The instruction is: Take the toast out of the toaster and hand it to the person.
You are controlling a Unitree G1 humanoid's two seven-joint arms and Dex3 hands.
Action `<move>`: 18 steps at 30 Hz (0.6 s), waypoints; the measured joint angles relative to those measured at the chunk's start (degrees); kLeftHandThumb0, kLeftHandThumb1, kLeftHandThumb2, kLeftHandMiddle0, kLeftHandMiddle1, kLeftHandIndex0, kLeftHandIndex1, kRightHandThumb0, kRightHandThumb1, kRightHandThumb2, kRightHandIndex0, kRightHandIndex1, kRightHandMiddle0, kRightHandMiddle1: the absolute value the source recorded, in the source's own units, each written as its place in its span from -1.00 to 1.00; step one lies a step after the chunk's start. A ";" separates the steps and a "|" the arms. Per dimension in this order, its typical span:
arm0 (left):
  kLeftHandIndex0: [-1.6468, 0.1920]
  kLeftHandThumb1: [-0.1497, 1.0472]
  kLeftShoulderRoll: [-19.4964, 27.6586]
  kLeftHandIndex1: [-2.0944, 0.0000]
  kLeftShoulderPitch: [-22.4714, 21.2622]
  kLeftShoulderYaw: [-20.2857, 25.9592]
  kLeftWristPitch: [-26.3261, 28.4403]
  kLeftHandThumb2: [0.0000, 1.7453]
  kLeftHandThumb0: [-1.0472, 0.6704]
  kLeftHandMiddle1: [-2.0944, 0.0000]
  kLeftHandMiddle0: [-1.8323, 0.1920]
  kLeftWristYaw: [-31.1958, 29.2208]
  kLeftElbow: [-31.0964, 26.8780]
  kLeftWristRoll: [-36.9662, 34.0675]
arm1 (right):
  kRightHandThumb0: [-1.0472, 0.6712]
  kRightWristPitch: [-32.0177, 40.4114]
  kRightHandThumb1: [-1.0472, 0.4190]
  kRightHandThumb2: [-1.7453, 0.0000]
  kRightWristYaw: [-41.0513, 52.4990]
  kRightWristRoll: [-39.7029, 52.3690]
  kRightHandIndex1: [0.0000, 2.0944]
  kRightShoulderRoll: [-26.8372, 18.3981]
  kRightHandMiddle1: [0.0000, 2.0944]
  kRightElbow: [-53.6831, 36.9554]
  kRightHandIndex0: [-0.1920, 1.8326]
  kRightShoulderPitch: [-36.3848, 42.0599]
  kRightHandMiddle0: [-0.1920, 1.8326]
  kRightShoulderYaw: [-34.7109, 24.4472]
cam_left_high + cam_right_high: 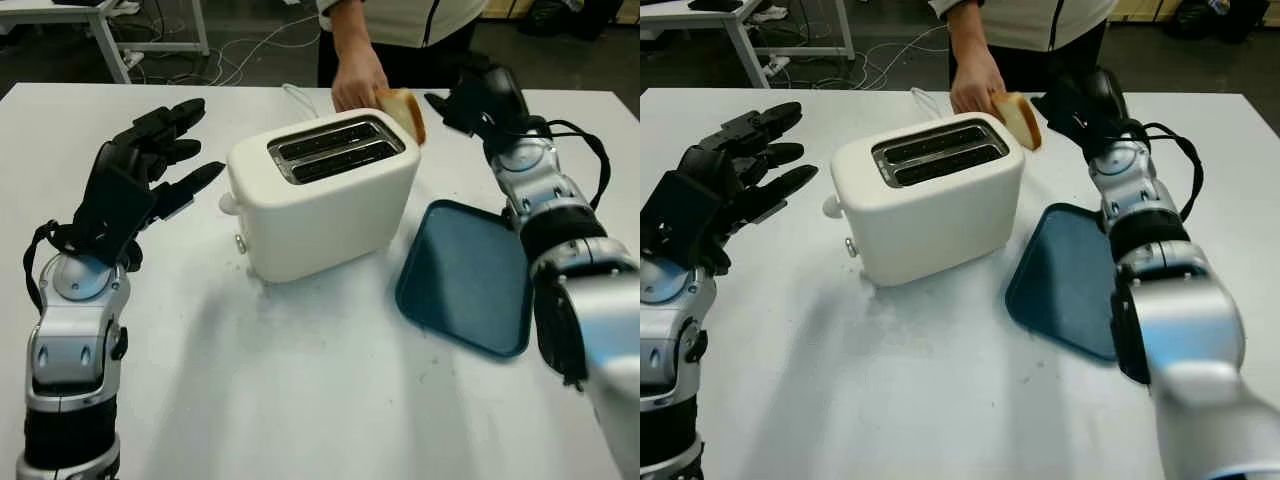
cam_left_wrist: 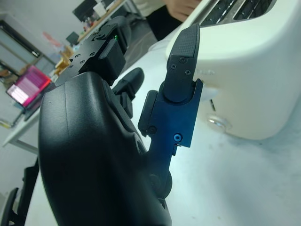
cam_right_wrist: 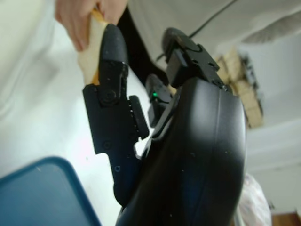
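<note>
A white two-slot toaster (image 1: pixel 320 200) stands mid-table, and both slots look empty. Behind its back right corner a person's hand (image 1: pixel 355 80) holds the slice of toast (image 1: pixel 402 112) in the air. My right hand (image 1: pixel 462 100) is just right of the toast, open, with a finger (image 3: pixel 110 61) close beside the slice (image 3: pixel 88 52). I cannot tell whether that finger touches it. My left hand (image 1: pixel 150 165) is raised to the left of the toaster (image 2: pixel 249 84), open and holding nothing.
A dark blue tray (image 1: pixel 470 275) lies flat to the right of the toaster, under my right forearm. The person stands at the white table's (image 1: pixel 300 400) far edge. The toaster's cord runs off the back.
</note>
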 measured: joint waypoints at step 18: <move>0.32 0.79 -6.03 1.00 7.87 0.83 5.93 -0.88 -0.30 0.30 0.70 4.30 -9.00 -2.84 | -0.57 10.27 -0.83 0.31 7.21 15.76 -0.99 10.24 -1.00 -56.98 -0.65 45.25 -0.66 -3.83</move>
